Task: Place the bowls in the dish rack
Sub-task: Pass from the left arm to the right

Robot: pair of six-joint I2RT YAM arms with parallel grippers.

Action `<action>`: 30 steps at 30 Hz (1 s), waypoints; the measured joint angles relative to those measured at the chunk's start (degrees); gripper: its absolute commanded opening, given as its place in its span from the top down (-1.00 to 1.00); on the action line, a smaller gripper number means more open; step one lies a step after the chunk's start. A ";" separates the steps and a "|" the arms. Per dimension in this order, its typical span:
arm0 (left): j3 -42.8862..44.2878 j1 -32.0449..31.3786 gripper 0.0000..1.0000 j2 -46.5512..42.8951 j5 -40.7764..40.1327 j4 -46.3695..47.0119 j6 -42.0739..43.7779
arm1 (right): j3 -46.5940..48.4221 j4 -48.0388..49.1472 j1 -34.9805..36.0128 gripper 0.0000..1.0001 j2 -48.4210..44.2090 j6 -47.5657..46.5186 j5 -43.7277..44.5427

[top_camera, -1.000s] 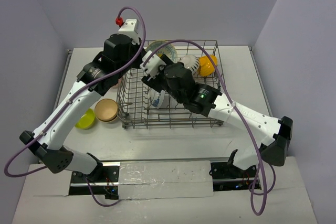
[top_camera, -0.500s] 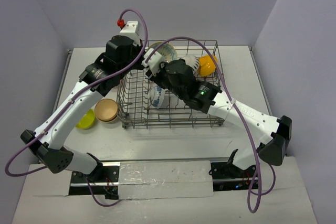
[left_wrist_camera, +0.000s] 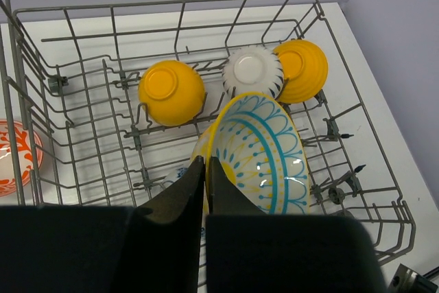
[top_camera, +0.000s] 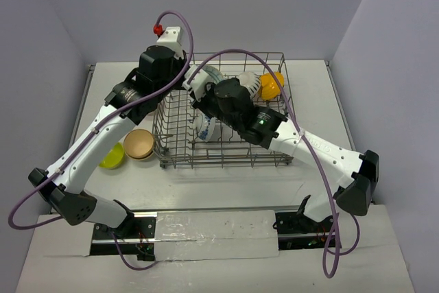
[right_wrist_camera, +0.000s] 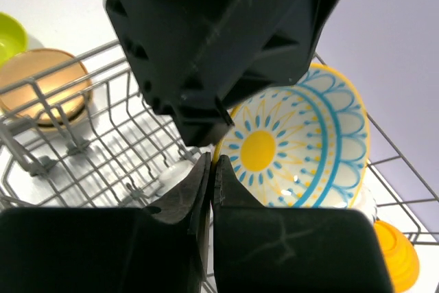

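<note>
1. Pale lilac walls close in a white table (top_camera: pixel 219 183) that carries the large grey wire dish rack (top_camera: pixel 226 164). Over the rack's far-left part hangs the blue-and-yellow patterned round bowl (left_wrist_camera: pixel 264 149), tipped on edge.
2. The left gripper (left_wrist_camera: pixel 206 169) has its jaws pinched tight on the left side of that bowl's rim and carries it clear of the tines.
3. The right gripper (right_wrist_camera: pixel 210 166) is fully closed, its tips right at the same rim and just under the left one. I cannot tell whether it has nipped the rim or closed beside it.
4. The step in hand looks like seating this bowl, perhaps with a handover between the arms. The next move calls for opening the left gripper and leaving the bowl to the right one, still high above the rack. The left jaws should part only once it is supported.
5. Further back in the rack, two orange-yellow bowls (left_wrist_camera: pixel 171 92) (left_wrist_camera: pixel 300 70) flank a white striped bowl (left_wrist_camera: pixel 252 72), all with their bases showing.
6. Outside the rack on the left wait a tan bowl (top_camera: pixel 139 143), a lime green bowl (top_camera: pixel 110 157) and a red-and-white patterned bowl (left_wrist_camera: pixel 12 159).
</note>
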 measured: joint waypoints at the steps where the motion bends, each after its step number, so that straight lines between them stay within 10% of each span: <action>1: 0.00 0.17 1.00 0.09 0.00 -0.02 -0.13 | 0.00 -0.22 -0.02 1.00 0.04 0.50 -0.07; 16: -0.42 0.57 0.99 1.18 -0.13 1.05 -0.09 | -0.31 0.66 -0.61 1.00 1.62 2.38 1.11; 30: -0.46 0.74 0.37 3.89 2.45 3.80 -0.79 | -1.33 1.18 -2.14 1.00 2.23 4.22 1.36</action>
